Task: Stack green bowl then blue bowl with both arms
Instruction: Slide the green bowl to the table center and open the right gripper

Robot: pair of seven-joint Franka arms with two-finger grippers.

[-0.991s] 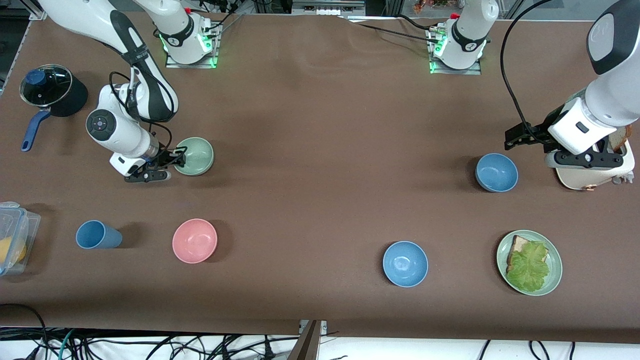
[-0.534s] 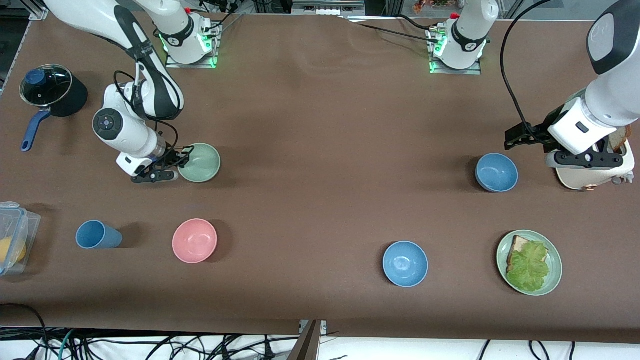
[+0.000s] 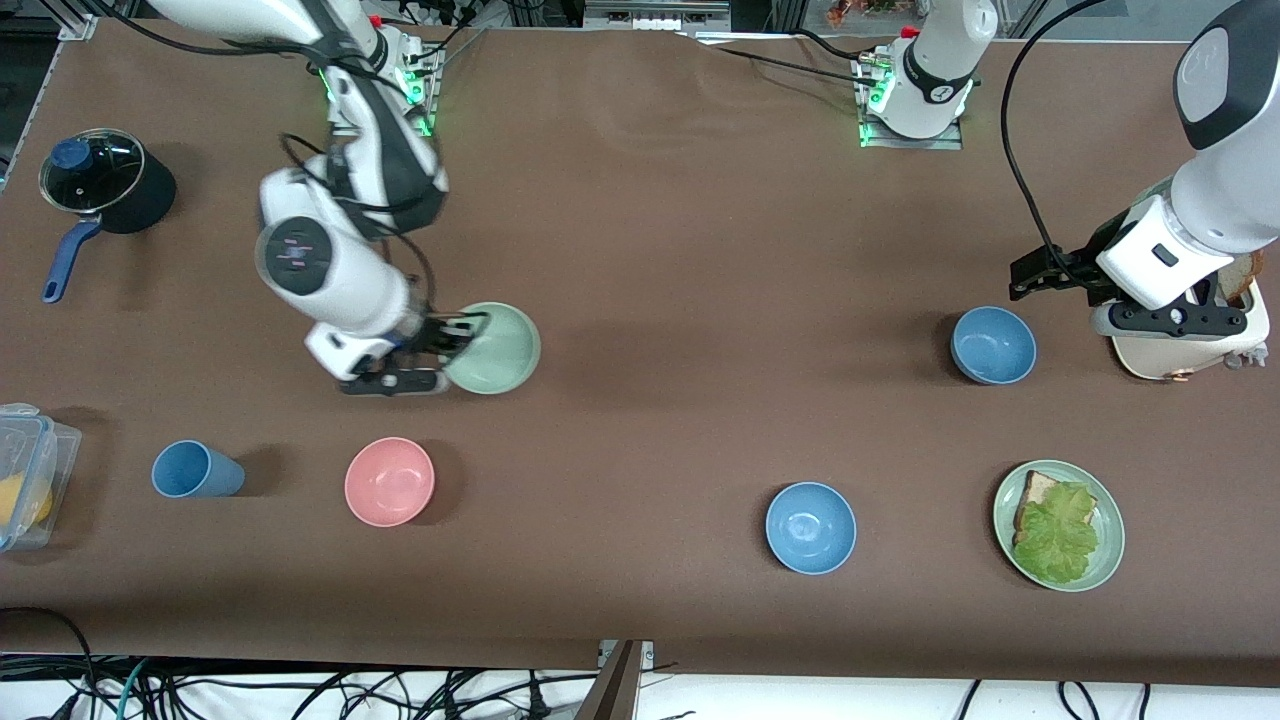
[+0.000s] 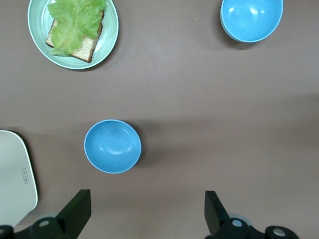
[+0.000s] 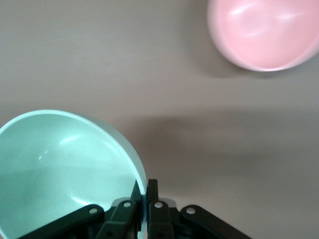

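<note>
My right gripper (image 3: 455, 345) is shut on the rim of the pale green bowl (image 3: 497, 348) and holds it above the table, between the table's middle and the right arm's end. In the right wrist view the jaws (image 5: 144, 191) pinch the rim of the green bowl (image 5: 60, 169). The dusky blue bowl (image 3: 993, 345) sits on the table near the left arm's end. My left gripper (image 3: 1040, 275) is open and empty in the air beside it. In the left wrist view this gripper (image 4: 144, 214) has the blue bowl (image 4: 112, 146) just ahead of its fingers.
A pink bowl (image 3: 389, 481) (image 5: 264, 32) and a blue cup (image 3: 197, 470) stand nearer the front camera. There is also a brighter sky-blue bowl (image 3: 811, 527) (image 4: 251, 19), a green plate (image 3: 1110, 540) (image 4: 110, 35) with bread and lettuce, a toaster (image 3: 1190, 345), a pot (image 3: 100, 180) and a plastic box (image 3: 25, 470).
My right arm has carried the green bowl toward the table's middle and slightly nearer the front camera. The left arm and the blue bowl have not moved.
</note>
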